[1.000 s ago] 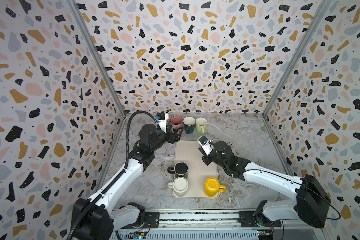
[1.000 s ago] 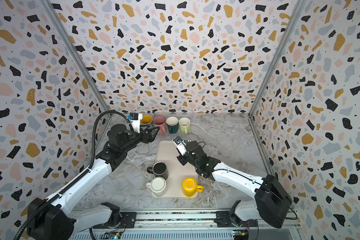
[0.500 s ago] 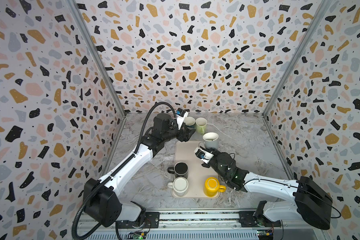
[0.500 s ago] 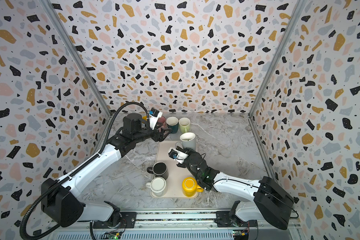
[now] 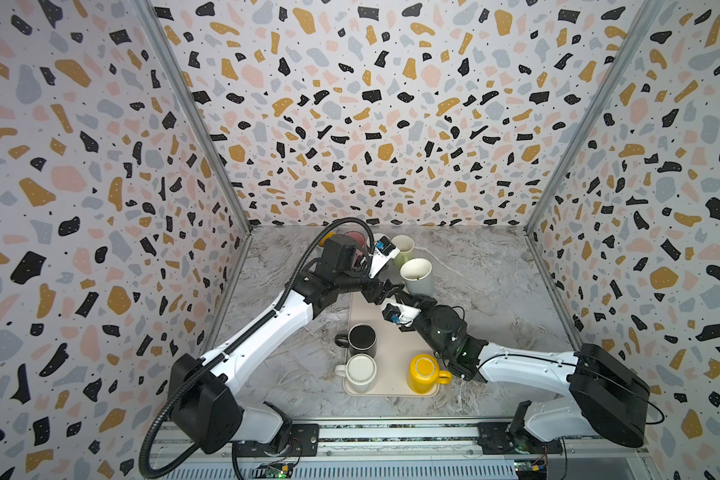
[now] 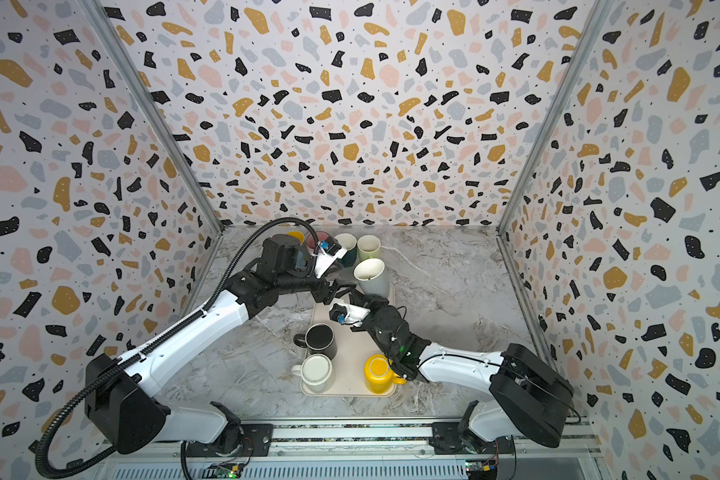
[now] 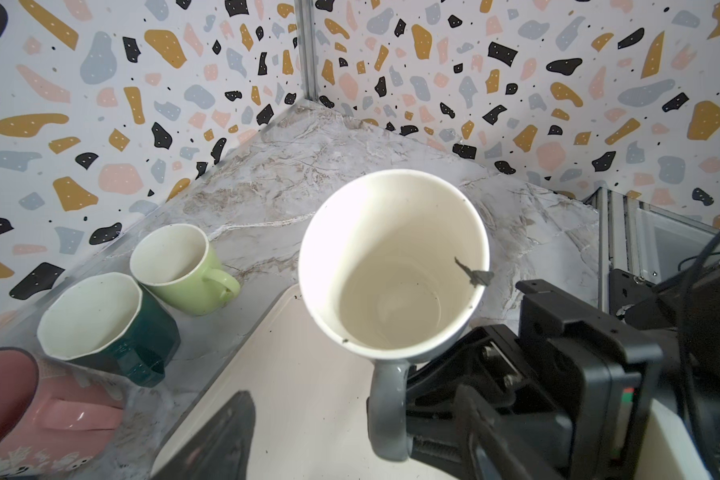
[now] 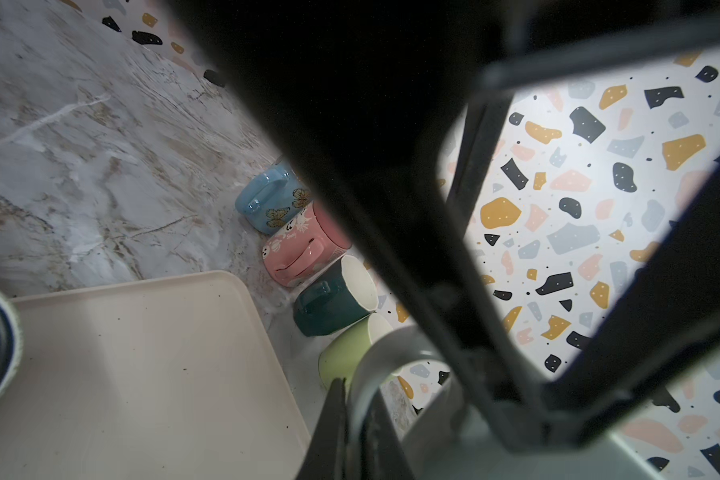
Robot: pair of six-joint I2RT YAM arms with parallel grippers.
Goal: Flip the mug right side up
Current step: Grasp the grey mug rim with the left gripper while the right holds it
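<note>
One of the left fingers [image 7: 221,436] shows, wide apart; right fingers [image 8: 329,436] pinch the mug [image 7: 391,257] handle [image 7: 385,409].

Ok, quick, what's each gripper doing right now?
Left gripper: open, empty, beside the mug.
Right gripper: shut on the mug's handle.

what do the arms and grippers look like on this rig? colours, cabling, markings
White links, black joints, bulky black base housings on both. A black corrugated conduit runs along the left arm; the right arm shows a thin black cable and a green LED. The left gripper and right gripper are black, with white-and-blue camera mounts.
</note>
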